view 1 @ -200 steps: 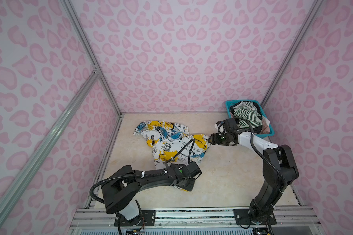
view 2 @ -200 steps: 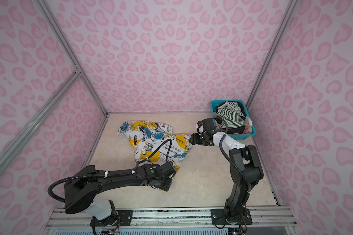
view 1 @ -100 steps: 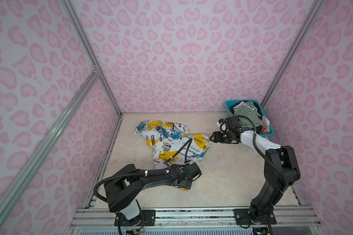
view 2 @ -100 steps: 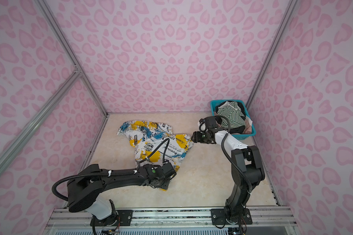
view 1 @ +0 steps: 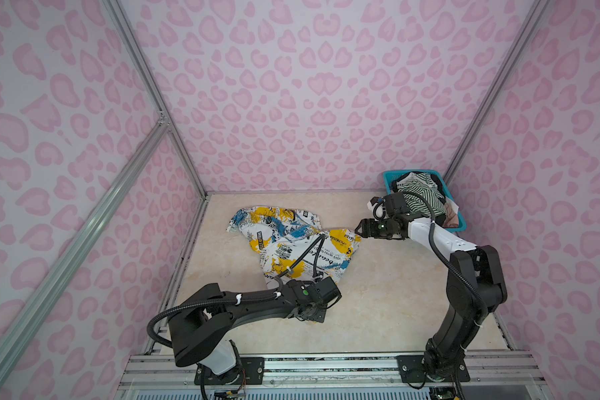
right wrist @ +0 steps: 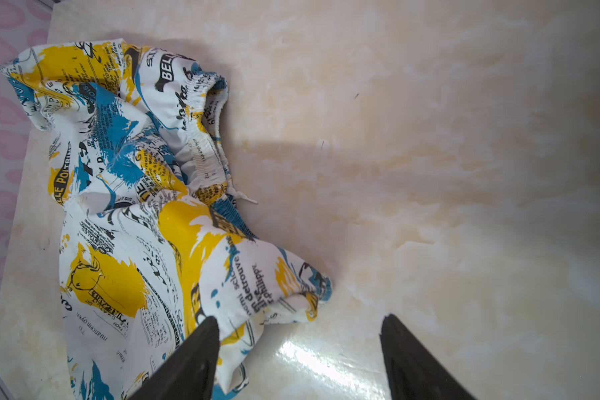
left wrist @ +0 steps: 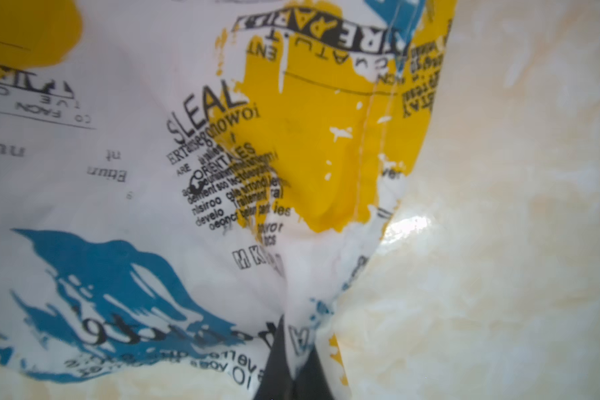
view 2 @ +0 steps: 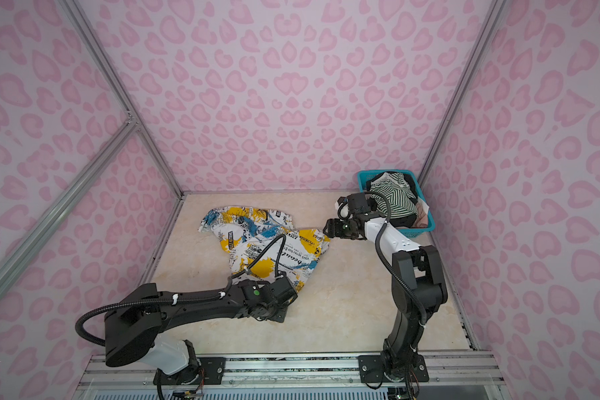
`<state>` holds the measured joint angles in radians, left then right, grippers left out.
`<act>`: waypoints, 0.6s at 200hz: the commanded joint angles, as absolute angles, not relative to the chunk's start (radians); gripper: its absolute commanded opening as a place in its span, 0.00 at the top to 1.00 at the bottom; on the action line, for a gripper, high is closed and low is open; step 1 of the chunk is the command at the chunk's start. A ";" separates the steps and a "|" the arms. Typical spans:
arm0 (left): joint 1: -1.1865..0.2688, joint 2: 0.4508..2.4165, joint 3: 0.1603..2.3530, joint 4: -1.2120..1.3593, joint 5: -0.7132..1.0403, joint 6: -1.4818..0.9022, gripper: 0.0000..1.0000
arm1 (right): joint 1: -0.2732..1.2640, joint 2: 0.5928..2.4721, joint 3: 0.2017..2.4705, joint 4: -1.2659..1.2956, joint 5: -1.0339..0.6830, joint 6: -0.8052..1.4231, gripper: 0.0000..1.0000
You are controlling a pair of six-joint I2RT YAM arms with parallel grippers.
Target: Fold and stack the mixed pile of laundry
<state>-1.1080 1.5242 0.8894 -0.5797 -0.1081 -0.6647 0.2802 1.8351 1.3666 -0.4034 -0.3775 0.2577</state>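
Two changes inside the last second.

First: your left pincer [left wrist: 291, 360] stood part open over the near hem of the printed garment [view 1: 291, 239]. It has now closed fully, and the left wrist view shows white cloth gathered to a pinch between the dark fingers [left wrist: 274, 367]. Log that as a hold on the near edge.

Second: your right pincer [right wrist: 298, 320] has risen a little beside the garment's right-hand corner. Its jaws are wide apart and grip nothing. The right wrist view puts one finger over cloth and the other over bare desk [view 1: 388, 294], with the bunched corner between them.

Garment: crumpled mid-desk, not spread, elastic waistband showing. The striped top [view 1: 423, 201], a black piece [view 2: 400, 221] and a pale pink piece [view 1: 450, 211] sit in the basket.

Reading: one anchor set, the second pending. You are early in the job, likely lining up a two-point lift to flatten this garment before any fold. Watch that right corner. It looks like a doubled lump, so closing may catch more than one layer.
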 commanded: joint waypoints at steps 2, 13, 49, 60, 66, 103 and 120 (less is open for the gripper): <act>-1.103 1.464 0.910 -0.666 -0.149 -0.673 0.98 | 0.278 1.895 1.420 -0.414 -0.466 0.217 0.26; -1.093 1.436 0.912 -0.691 -0.157 -0.678 0.98 | 0.278 1.936 1.451 -0.425 -0.516 0.213 0.28; -1.035 1.338 0.930 -0.762 -0.184 -0.681 0.98 | 0.286 2.032 1.461 -0.413 -0.717 0.237 0.39; -1.006 1.302 0.941 -0.779 -0.192 -0.669 0.98 | 0.291 2.039 1.439 -0.400 -0.758 0.242 0.43; -0.992 1.279 0.949 -0.791 -0.201 -0.661 0.98 | 0.294 2.035 1.415 -0.379 -0.787 0.249 0.45; -0.859 1.155 1.000 -0.825 -0.194 -0.598 0.98 | 0.320 2.018 1.342 -0.330 -0.838 0.273 0.48; -0.801 1.110 1.012 -0.824 -0.175 -0.570 0.98 | 0.336 2.015 1.333 -0.310 -0.838 0.290 0.59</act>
<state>-0.8581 1.1591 0.9867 -0.7929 -0.1829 -0.6254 0.3187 2.0151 1.3483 -0.3485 -0.7803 0.2619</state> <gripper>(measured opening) 0.052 0.486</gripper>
